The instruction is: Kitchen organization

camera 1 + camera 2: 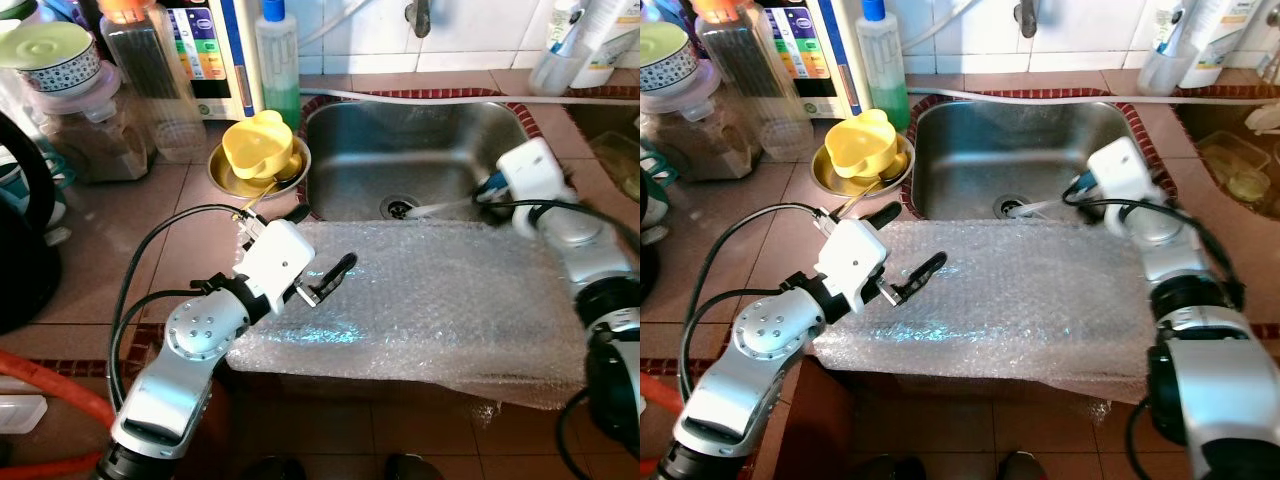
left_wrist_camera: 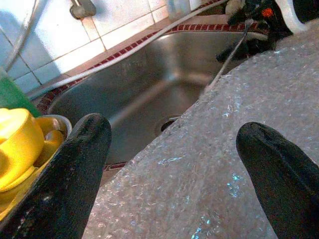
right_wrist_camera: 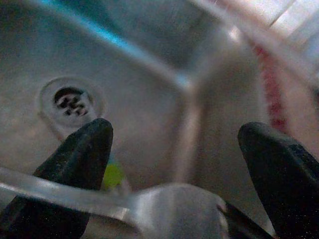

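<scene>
Hovering left gripper (image 1: 322, 250), jaws apart, over bubble wrap (image 1: 430, 300) at sink (image 1: 330, 150) edge.

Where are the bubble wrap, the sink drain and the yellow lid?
bubble wrap (image 1: 420, 300), left eye view, middle of the sheet.
sink drain (image 3: 72, 102), right wrist view, its grate.
yellow lid (image 1: 862, 140), right eye view, its top.

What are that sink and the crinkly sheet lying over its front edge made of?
The sink looks like brushed stainless steel: grey, with soft reflections. The sheet looks like clear plastic bubble wrap: translucent, covered in small glinting bubbles.
</scene>
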Tool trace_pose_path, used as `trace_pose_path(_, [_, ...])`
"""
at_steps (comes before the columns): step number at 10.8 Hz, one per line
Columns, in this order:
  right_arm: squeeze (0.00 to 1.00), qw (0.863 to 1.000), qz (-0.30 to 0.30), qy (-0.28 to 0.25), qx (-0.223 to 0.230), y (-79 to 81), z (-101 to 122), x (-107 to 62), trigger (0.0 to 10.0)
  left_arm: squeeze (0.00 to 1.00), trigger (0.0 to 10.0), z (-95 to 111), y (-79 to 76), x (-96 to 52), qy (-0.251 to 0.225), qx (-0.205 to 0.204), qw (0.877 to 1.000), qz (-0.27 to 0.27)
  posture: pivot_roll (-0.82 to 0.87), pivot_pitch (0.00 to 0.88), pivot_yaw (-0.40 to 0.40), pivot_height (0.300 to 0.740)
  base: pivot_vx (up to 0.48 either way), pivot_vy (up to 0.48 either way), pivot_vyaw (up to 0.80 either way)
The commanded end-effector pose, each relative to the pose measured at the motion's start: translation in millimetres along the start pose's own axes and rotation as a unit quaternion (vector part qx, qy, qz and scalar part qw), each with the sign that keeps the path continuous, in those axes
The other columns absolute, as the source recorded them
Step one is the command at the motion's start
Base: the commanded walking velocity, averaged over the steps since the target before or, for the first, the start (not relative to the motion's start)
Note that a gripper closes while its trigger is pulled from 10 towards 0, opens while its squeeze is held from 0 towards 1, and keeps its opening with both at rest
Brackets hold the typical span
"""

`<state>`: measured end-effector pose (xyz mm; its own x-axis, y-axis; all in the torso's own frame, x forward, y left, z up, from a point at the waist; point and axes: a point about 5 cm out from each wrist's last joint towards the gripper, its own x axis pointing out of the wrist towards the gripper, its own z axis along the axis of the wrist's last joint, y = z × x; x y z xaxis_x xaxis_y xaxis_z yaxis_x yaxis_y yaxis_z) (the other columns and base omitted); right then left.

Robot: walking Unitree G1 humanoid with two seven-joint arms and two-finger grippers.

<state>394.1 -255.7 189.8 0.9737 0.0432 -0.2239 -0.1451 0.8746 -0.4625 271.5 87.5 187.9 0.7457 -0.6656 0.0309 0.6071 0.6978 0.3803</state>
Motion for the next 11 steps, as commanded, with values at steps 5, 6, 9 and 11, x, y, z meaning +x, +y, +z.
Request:
trace_pose_path(5, [0.00,0.999,-0.038,0.010,0.003,-25.2,4,-5.9,10.0,0.00,10.0,2,1.6,-1.8,0.000,-0.011,1.000,0.005,-0.06,0.179,0.076,0.740,0.000,0.000,0.00])
trace_pose_path(6, [0.00,0.998,-0.058,-0.003,-0.033,-30.6,9,-7.3,10.0,0.00,10.0,2,3.1,-0.8,0.001,-0.008,1.000,0.008,-0.06,0.179,0.076,0.740,0.000,0.000,0.00])
trace_pose_path(9, [0.00,0.996,-0.064,-0.008,-0.057,-29.6,11,-6.8,10.0,0.00,10.0,3,3.4,-0.4,0.000,-0.007,1.000,0.010,-0.07,0.181,0.074,0.740,0.000,0.000,0.00])
trace_pose_path(11, [0.00,0.996,-0.059,-0.012,-0.061,-25.0,12,-5.2,10.0,0.00,10.0,3,2.9,-0.3,0.002,-0.005,1.000,0.010,-0.07,0.181,0.073,0.740,0.000,-0.244,0.00])
